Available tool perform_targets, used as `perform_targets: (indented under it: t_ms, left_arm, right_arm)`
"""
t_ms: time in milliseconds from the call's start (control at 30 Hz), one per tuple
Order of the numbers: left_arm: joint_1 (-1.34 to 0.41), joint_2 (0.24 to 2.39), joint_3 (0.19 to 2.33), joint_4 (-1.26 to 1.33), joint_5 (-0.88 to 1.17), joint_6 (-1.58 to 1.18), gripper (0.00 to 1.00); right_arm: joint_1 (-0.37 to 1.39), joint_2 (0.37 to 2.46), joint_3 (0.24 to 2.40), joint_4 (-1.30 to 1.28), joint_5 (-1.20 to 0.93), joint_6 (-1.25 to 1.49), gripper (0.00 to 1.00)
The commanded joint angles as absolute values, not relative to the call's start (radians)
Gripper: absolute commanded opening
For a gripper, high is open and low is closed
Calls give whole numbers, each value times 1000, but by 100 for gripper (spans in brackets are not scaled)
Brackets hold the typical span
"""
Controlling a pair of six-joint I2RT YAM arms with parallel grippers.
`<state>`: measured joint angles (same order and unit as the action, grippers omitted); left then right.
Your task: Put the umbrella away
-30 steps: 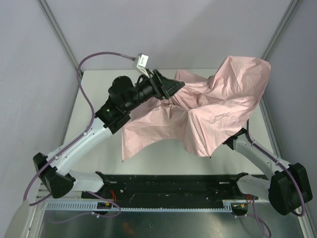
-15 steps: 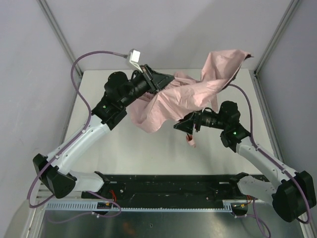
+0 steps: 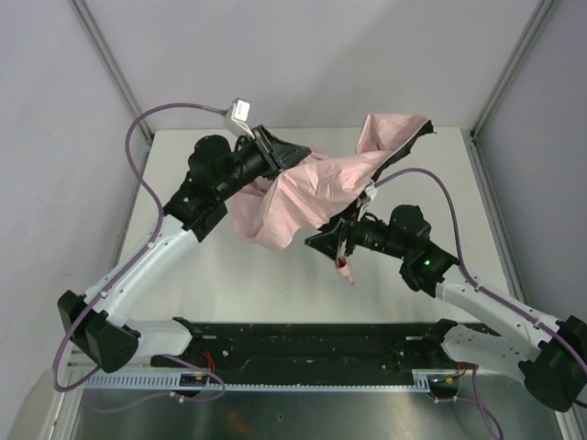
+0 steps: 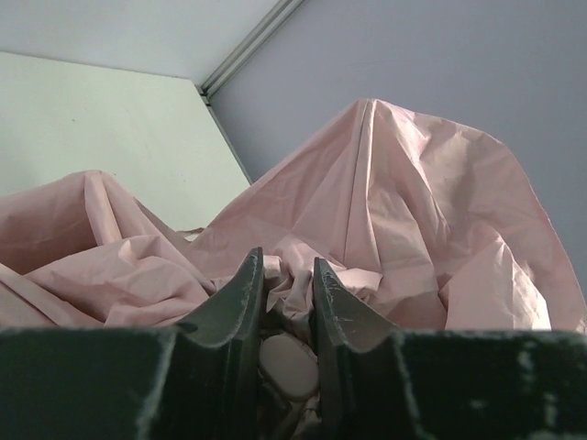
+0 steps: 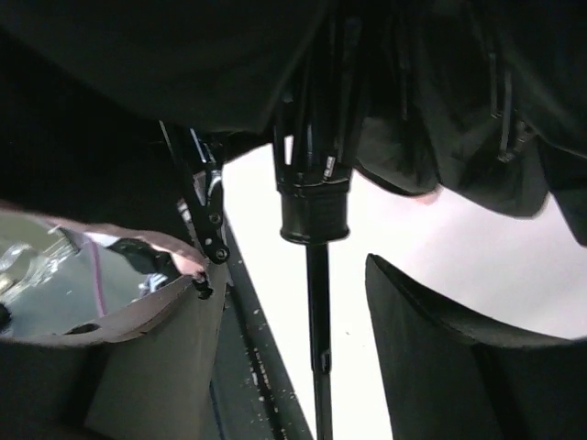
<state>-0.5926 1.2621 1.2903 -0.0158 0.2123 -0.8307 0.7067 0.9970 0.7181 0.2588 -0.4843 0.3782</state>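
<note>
The left gripper (image 4: 286,273), at ten o'clock of the umbrella (image 3: 303,192), pinches its pink fabric, jaws nearly closed. The right gripper (image 5: 292,275), at five o'clock, gapes wide around the black shaft (image 5: 318,302) without touching it.

I can read no words, numbers, brand marks or signs in any of my views. The pink umbrella (image 3: 303,192) carries no legible print, and the small white plug (image 3: 238,112) on my left arm's cable, at about eleven o'clock in the overhead view, is too small for me to make anything out on it.
</note>
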Motion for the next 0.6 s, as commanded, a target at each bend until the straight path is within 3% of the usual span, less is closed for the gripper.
perform_targets:
  t_ms: [0,167,333,567]
  left_arm:
    - [-589,1211,1331,58,203,-704,0]
    - [-585,1154,1275,61,137,-656,0]
    - [-539,1161,1219,140,261,-809,0]
    - [-530,1157,1189,141,176,-705,0]
  right_arm:
    - [727,966,718,193,-247,337,68]
    - [665,901,706,81,-314,300,70]
    - [707,909,651,278,-367,394,70]
    - [748,778,591,273,-204,419,70]
